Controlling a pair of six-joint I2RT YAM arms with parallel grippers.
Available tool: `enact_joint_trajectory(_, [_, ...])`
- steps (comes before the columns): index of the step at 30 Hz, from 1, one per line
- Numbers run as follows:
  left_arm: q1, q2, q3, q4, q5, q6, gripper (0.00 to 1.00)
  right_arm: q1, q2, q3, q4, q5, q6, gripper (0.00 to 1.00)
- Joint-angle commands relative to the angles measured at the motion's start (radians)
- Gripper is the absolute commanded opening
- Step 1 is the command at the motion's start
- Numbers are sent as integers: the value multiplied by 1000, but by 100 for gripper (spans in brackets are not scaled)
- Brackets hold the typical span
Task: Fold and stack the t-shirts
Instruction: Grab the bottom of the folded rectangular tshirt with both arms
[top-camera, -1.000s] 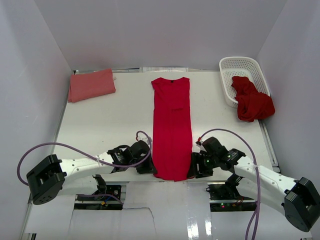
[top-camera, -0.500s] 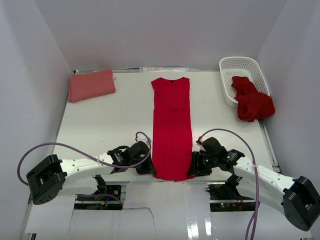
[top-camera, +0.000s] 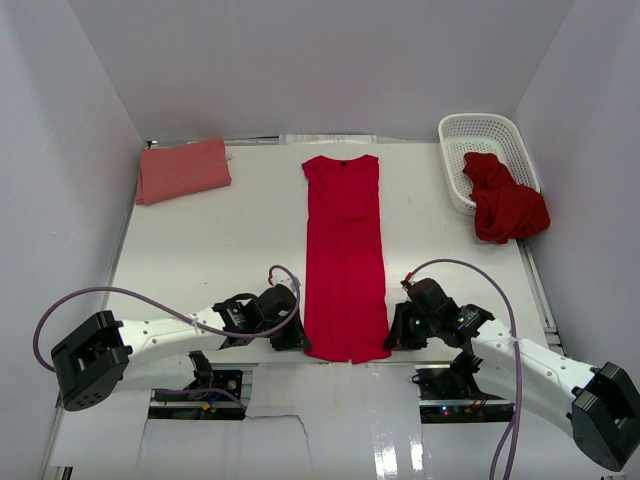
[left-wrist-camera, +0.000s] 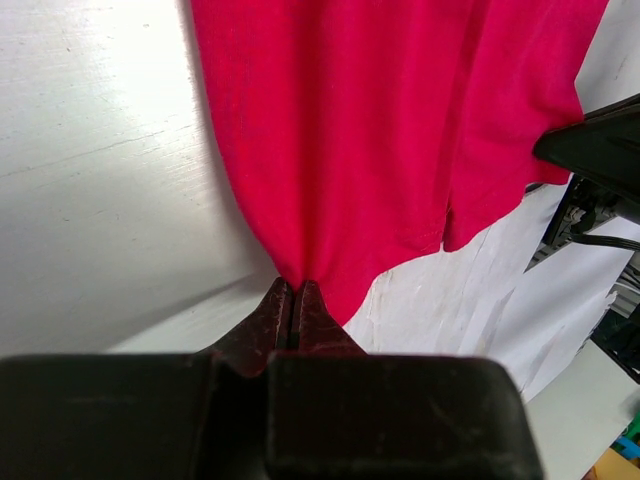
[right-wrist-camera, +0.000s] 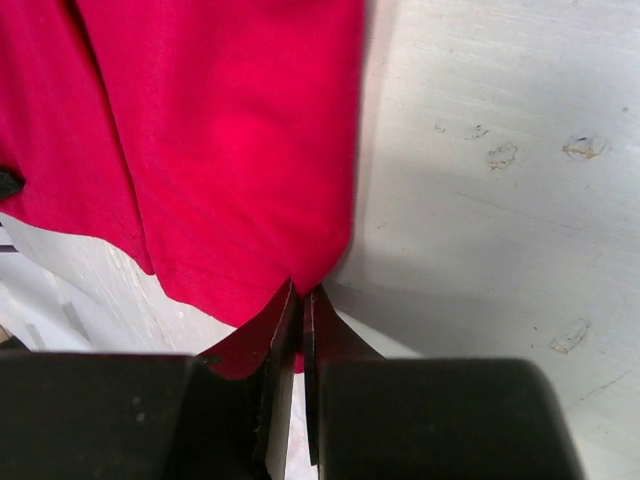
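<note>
The crimson t-shirt (top-camera: 343, 255) lies down the middle of the table (top-camera: 220, 250) as 1 long narrow strip, collar at the far end and hem at the near edge. Its sides look turned in toward the centre, where a small split shows in the hem, so the lengthwise folds seem done and the crosswise folds are left.

Both near corners of that hem are pinched. The left gripper (left-wrist-camera: 292, 292) is clamped on the left corner; in its wrist view the cloth draws to a point and vanishes between the closed fingertips. The right gripper (right-wrist-camera: 302, 296) is likewise closed on the right corner, with the red fabric gathered into its tips. Holding the 2 corners at once probably serves to keep the hem level and taut, so that it could be lifted and carried toward the collar without the strip twisting or the turned-in sides falling open. Both arms lie low and angled inward from either side, which leaves the cloth between them free.

Farther out, the salmon-pink t-shirt (top-camera: 183, 170) sits folded flat at the far left corner, well apart from the strip; it reads as the base of the stack. At the far right, a crumpled crimson t-shirt (top-camera: 505, 205) hangs over the near rim of the white lattice basket (top-camera: 480, 132), half in and half out, apparently awaiting its turn.
</note>
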Motion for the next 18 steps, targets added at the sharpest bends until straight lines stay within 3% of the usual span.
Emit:
enact_joint_trajectory(1, [-10, -23, -3, 3, -15, -11, 0, 3, 12, -28, -6, 5, 5, 8])
enact_joint_trajectory(18, [-10, -86, 52, -29, -22, -72, 0, 3, 47, 158, -72, -6, -33, 8])
